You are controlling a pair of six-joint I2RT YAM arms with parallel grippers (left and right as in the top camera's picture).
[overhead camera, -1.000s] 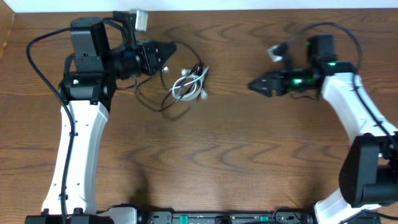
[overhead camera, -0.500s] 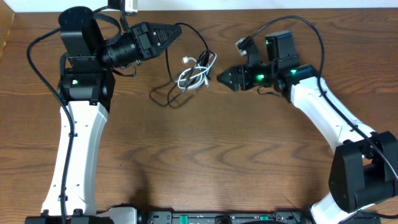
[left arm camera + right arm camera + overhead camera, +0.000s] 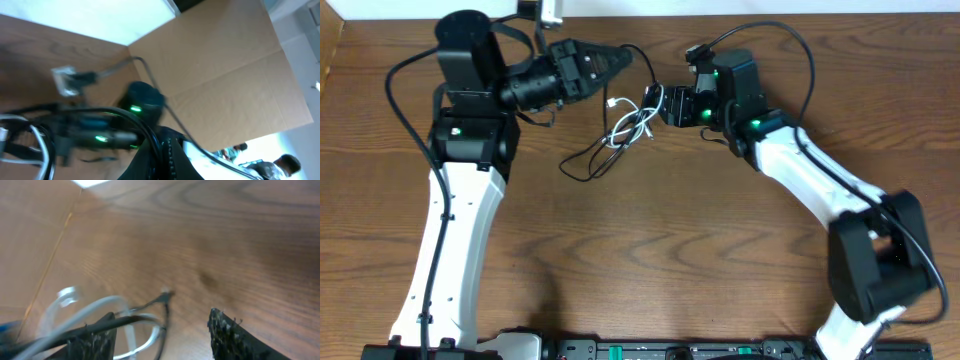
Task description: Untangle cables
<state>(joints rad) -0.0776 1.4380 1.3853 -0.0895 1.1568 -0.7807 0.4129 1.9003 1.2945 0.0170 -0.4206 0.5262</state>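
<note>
A small tangle of cables hangs over the back middle of the table: a white cable [image 3: 625, 126] coiled with thin black cables [image 3: 586, 160] that trail in a loop to the left. My left gripper [image 3: 623, 57] is shut on a black cable [image 3: 649, 72] and holds it up behind the tangle; in the left wrist view its fingers [image 3: 167, 152] are closed with the black cable [image 3: 145, 134] beside them. My right gripper [image 3: 663, 105] is open at the tangle's right edge. In the right wrist view the white cable [image 3: 85, 311] and a black cable [image 3: 165, 307] lie between its open fingers [image 3: 161, 316].
The wooden table [image 3: 670, 250] stretches forward of the tangle. A cardboard wall [image 3: 328, 50] stands at the left edge and another cardboard panel [image 3: 225, 65] shows behind the right arm. The right arm's thick black cable [image 3: 790, 45] arches over its wrist.
My right arm has swung left across the table until its open gripper reached the tangle. My left gripper has moved back and right with the black cable.
</note>
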